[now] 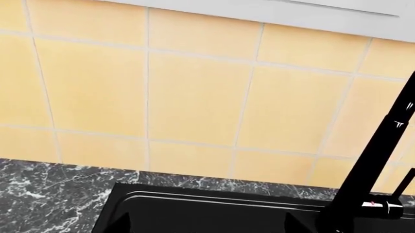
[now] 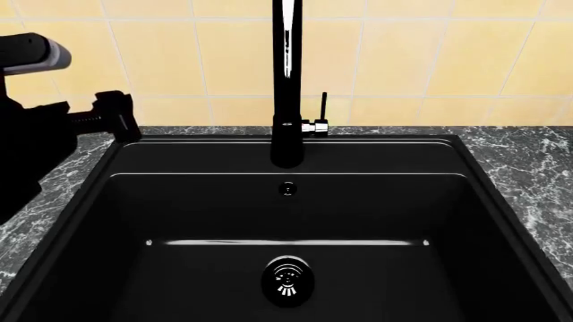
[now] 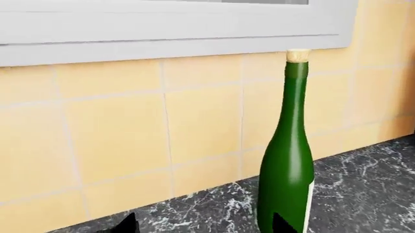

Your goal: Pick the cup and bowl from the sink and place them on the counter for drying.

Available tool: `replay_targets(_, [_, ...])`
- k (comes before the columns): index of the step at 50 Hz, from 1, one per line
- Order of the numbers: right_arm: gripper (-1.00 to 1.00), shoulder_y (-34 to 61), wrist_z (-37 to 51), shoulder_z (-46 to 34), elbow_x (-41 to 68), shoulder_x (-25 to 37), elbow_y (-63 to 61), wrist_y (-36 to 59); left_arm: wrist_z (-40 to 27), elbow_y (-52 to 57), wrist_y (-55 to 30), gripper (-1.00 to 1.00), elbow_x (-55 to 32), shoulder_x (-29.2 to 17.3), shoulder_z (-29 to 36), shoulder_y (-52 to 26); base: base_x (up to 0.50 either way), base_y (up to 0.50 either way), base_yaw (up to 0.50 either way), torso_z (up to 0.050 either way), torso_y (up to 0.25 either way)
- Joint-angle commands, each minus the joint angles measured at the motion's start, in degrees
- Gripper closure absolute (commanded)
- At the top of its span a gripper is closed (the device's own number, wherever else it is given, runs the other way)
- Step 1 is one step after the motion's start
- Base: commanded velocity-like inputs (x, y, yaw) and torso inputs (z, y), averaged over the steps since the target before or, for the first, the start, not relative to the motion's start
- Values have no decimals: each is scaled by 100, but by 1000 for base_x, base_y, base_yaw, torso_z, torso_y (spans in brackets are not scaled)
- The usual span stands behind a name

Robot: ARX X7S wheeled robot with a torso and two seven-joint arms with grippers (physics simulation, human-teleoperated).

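The black sink point(image 2: 206, 208) fills the head view, and its basin shows only the round drain point(image 2: 288, 280) and the overflow hole point(image 2: 288, 189). Neither the cup nor the bowl shows in any view. My left gripper point(image 2: 121, 115) hovers over the sink's back left corner, above the counter point(image 2: 528, 168). In the left wrist view its fingertips point(image 1: 120, 224) stand wide apart over the sink's rim point(image 1: 194, 201), with nothing between them. My right gripper point(image 3: 206, 225) is outside the head view. Its dark fingertips point(image 3: 129, 224) are spread over marbled counter point(image 3: 194, 208), holding nothing.
A tall black faucet point(image 2: 286, 80) with a side lever rises behind the basin; it also crosses the left wrist view as the faucet point(image 1: 379, 165). A green corked wine bottle point(image 3: 288, 160) stands on the counter against the yellow tiled wall, close by one right fingertip.
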Motion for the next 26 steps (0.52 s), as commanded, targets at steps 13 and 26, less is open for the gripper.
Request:
replay_targets(13, [-100, 1637, 44, -1370, 671, -321, -694, 1009, 127, -18, -24, -100, 213, 88, 72, -46, 0, 0, 0, 0, 0])
replay_targets(26, [-100, 2339, 66, -1930, 773, -717, -690, 1338, 316, 257, -100, -100, 570, -17, 277, -66, 0, 0, 0, 0, 0])
